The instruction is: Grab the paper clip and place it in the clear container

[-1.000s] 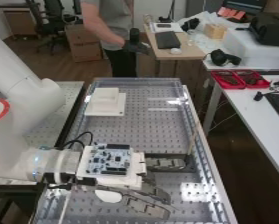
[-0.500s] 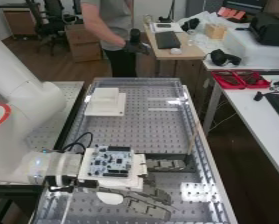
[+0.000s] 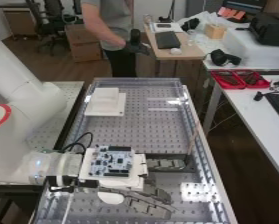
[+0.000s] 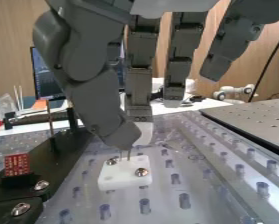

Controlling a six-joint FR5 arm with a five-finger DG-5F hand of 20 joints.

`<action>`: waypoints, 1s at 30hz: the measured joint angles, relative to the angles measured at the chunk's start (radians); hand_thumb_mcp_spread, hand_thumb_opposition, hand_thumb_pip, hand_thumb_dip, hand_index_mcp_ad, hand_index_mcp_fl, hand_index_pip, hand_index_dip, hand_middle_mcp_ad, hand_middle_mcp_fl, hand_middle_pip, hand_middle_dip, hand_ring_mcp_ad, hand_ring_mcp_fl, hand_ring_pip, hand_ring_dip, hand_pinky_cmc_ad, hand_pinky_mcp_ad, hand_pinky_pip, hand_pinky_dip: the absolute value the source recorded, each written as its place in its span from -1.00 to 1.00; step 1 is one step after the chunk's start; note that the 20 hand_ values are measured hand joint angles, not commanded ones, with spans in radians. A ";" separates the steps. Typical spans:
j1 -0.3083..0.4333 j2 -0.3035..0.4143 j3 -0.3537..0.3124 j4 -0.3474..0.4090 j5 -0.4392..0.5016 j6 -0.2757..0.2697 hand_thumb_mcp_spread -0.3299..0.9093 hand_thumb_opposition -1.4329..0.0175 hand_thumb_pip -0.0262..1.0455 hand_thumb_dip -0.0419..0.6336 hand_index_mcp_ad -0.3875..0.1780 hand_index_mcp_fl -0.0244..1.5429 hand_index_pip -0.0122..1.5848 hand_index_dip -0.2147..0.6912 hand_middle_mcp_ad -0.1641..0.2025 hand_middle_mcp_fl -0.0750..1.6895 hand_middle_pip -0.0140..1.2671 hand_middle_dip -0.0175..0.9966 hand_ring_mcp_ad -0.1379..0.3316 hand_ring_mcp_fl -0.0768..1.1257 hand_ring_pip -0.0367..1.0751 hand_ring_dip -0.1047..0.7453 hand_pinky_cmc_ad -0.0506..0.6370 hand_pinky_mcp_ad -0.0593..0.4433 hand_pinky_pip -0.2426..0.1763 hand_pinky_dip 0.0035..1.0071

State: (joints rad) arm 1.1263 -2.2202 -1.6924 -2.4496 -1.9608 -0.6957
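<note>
Fingers [image 3: 166,164] pinched nearly closed on thin paper clip [image 4: 129,154], white block [image 4: 121,176] just beneath

High view: bright, fairly even room light. White glare patches on clear panel [image 3: 133,135] (one speckled), floor [image 3: 223,150] dim. Wrist view: pale streaks, panel glossy.

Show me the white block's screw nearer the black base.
The screw farther from the camera, on the side of the block toward the base; the other is nearer the camera.
</note>
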 joint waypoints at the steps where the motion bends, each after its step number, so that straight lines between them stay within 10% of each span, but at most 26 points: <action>1: 0.001 0.000 0.000 0.000 0.001 0.004 0.63 -0.32 0.29 0.01 -0.23 -0.84 -0.74 -0.90 -0.84 -0.12 0.23 0.48 -0.26 -0.19 -0.66 0.44 0.39 0.15 0.40 -0.62; 17: 0.010 0.005 -0.039 0.125 0.008 0.046 0.64 -0.42 0.28 0.01 -0.22 -0.70 -0.73 -0.91 -0.85 0.00 0.34 0.48 -0.26 0.04 -0.65 0.45 0.39 0.23 0.39 -0.62; 30: 0.012 0.040 -0.057 0.155 0.010 0.060 0.64 -0.48 0.28 0.01 -0.22 -0.53 -0.80 -0.90 -0.48 0.11 0.25 0.45 -0.26 0.18 -0.65 0.45 0.48 0.29 0.54 -0.62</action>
State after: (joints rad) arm 1.1380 -2.1803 -1.7489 -2.2951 -1.9505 -0.6357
